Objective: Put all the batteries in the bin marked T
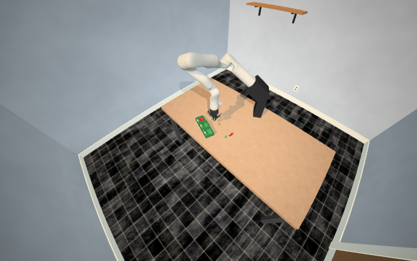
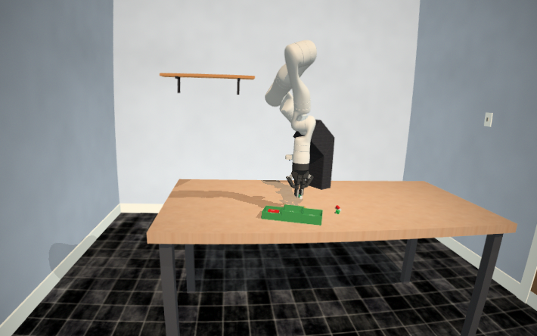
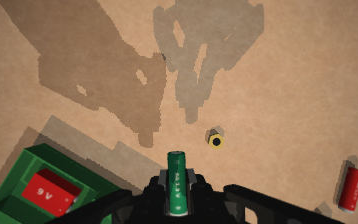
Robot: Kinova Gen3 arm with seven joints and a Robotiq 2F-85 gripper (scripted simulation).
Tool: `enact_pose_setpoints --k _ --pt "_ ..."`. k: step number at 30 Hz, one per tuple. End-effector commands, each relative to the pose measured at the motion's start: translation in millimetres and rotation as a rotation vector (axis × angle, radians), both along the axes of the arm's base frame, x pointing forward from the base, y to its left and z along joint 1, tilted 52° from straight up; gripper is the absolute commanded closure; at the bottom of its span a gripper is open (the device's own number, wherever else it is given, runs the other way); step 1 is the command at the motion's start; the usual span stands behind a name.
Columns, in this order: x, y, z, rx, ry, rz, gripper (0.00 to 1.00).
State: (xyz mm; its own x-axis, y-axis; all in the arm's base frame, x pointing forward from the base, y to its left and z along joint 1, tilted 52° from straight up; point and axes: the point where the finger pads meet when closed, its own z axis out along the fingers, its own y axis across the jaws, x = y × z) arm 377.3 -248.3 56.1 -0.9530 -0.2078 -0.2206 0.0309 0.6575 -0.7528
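Observation:
My gripper is shut on a green cylindrical battery and holds it above the table, just beside the green bin row. A red 9V battery lies in the bin row's end compartment. I cannot read the bins' marks. A red cylindrical battery lies on the table to the right.
A small yellow nut lies on the table ahead of the gripper. A small green piece lies next to the red battery. The black arm base stands at the table's back.

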Motion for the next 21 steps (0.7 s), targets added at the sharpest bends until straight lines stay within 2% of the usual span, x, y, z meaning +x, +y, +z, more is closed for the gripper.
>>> enact_pose_setpoints --k 1,10,16,18,21 --pt "1.6 -0.8 3.5 0.002 -0.008 -0.002 0.91" --pt "8.5 -31.6 42.9 0.002 -0.008 -0.002 0.91" --pt "13.4 -53.6 71.0 -0.089 0.209 0.184 0.91" --pt "13.4 -53.6 71.0 -0.089 0.209 0.184 0.91" --pt "15.8 -64.6 85.0 -0.134 0.318 0.277 0.91"
